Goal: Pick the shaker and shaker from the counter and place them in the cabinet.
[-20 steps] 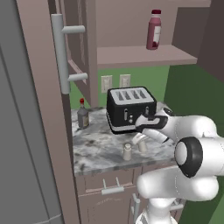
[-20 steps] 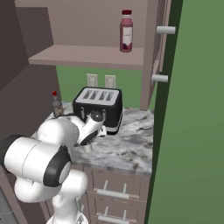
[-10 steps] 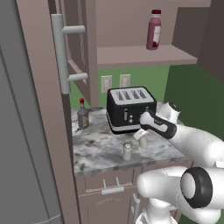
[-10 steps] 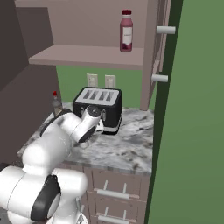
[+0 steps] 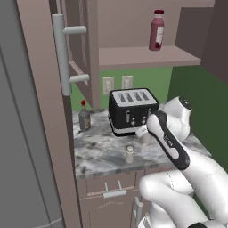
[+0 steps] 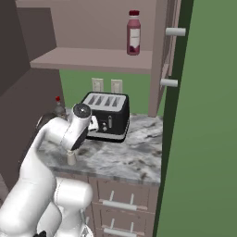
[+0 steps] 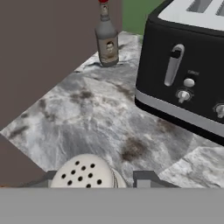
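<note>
In the hand view, one shaker (image 7: 83,173) shows its beige perforated cap between my fingertips, and my gripper (image 7: 96,178) is shut on it. From the left base view, the gripper (image 5: 143,133) hangs just in front of the toaster, slightly above the counter. The other shaker (image 5: 129,154) (image 6: 71,157) stands upright near the counter's front edge, left of my hand. The cabinet's shelf (image 5: 147,57) (image 6: 88,58) is above, with its door (image 5: 44,89) swung open.
A black toaster (image 5: 131,110) (image 6: 107,115) (image 7: 188,74) stands right behind my hand. A dark red-capped bottle (image 5: 83,116) (image 7: 106,37) sits at the counter's back left. A tall maroon bottle (image 5: 156,30) (image 6: 134,32) is on the shelf. The grey bar handle (image 5: 62,53) juts out.
My arm has drawn back and my hand has risen a little off the counter with the shaker in it. The other shaker has not moved.
</note>
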